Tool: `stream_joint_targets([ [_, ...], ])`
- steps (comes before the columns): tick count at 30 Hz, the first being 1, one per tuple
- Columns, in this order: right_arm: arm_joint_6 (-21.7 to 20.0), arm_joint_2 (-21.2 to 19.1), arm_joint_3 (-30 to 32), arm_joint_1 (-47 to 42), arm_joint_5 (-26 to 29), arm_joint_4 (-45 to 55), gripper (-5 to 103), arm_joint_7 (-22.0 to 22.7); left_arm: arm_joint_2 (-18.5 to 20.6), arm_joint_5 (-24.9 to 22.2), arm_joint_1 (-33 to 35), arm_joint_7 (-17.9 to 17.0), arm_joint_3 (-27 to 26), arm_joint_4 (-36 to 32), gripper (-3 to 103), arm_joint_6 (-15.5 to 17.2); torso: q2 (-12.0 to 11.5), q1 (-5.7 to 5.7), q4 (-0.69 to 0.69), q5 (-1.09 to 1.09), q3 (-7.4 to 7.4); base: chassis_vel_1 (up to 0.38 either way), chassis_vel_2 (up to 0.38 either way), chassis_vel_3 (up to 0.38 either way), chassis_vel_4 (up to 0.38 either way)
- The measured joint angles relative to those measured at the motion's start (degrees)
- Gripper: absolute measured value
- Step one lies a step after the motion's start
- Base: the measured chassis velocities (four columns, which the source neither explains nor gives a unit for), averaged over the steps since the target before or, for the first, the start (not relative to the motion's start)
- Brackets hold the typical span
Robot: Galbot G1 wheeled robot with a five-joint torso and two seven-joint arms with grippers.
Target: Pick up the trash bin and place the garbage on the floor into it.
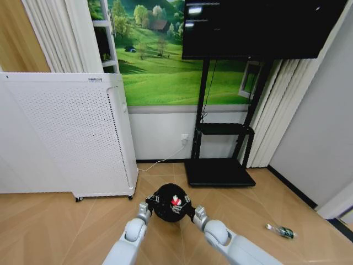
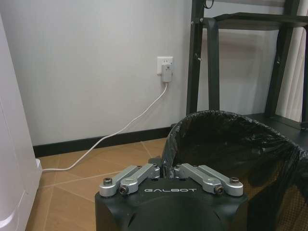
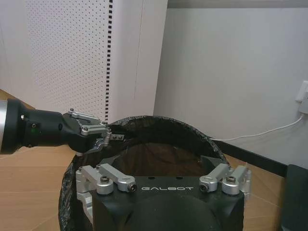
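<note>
The left gripper holds the trash bin [image 1: 169, 202] over the floor [image 1: 66, 221].
The left gripper [image 2: 167, 172] has its jaws closed on the near rim; the right gripper [image 3: 163, 180] has its jaws spread, over the bin's mouth. A red-and-white scrap [image 1: 176, 201] lies inside; the small bottle [image 1: 284, 231] rests by the floor's right edge. Keep the bin level, carry it toward the bottle.

We see a living-room-like space with a wood floor [image 1: 66, 221]. At twelve o'clock a television [image 1: 259, 27] stands before a landscape mural [image 1: 160, 66]; curtains [image 1: 276, 110] hang at one o'clock.
</note>
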Motion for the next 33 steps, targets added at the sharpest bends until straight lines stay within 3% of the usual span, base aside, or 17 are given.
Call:
stream_joint_targets([
  [2, 0.0, 0.0, 0.5, -0.4, 0.0, 0.1, 99, 0.2, -0.1, 0.1, 0.2, 0.0, -0.3, -0.1, 6, 0.0, 0.0, 0.00, 0.00, 0.00, 0.00, 0.000, 0.000, 0.000, 0.000],
  [7, -0.4, 0.3, 4.1, -1.4, 0.7, 0.3, 100, 0.8, 0.8, -0.2, 1.2, -0.1, -1.7, -2.3, 6, 0.1, 0.0, 0.00, 0.00, 0.00, 0.00, 0.000, 0.000, 0.000, 0.000],
  [15, -1.5, 1.0, 18.6, -6.8, 2.0, 0.9, 100, 0.5, 4.2, -1.6, 6.5, -0.4, -9.0, -9.5, 6, 1.4, 0.0, 0.00, 0.00, 0.00, 0.00, 0.000, 0.000, 0.000, 0.000],
  [21, -1.2, 1.4, 23.6, -8.6, 2.0, -0.6, 100, 0.9, 6.2, -1.7, 10.3, -0.4, -13.0, -13.9, 6, 1.5, 0.0, -0.01, 0.01, -0.01, 0.00, 0.000, 0.000, 0.000, 0.000],
  [24, -3.2, 4.6, 29.4, -9.9, 2.3, -2.5, 100, 3.7, 8.3, -2.2, 14.5, -0.5, -18.0, -19.2, 6, 2.0, 0.0, 0.00, 0.02, -0.02, 0.00, 0.000, 0.000, 0.000, 0.000],
  [27, -3.9, 5.9, 30.8, -10.3, 2.5, -3.0, 100, 4.9, 8.7, -2.7, 15.8, -0.6, -19.7, -20.8, 6, 2.3, 0.0, 0.00, 0.01, 0.00, 0.00, 0.000, 0.000, 0.000, 0.000],
  [30, -5.4, 9.8, 34.5, -12.3, 2.7, -3.9, 100, 7.3, 10.0, -3.8, 20.6, -0.7, -24.9, -25.8, 6, 2.8, 0.0, -0.01, 0.00, 0.00, -0.01, 0.000, 0.000, 0.000, 0.000],
  [33, -5.4, 10.1, 34.9, -12.5, 2.6, -4.0, 100, 7.5, 10.0, -3.9, 21.1, -0.7, -25.5, -26.3, 6, 2.8, 0.0, -0.01, 0.01, 0.00, -0.01, 0.000, 0.000, 0.000, 0.000],
])
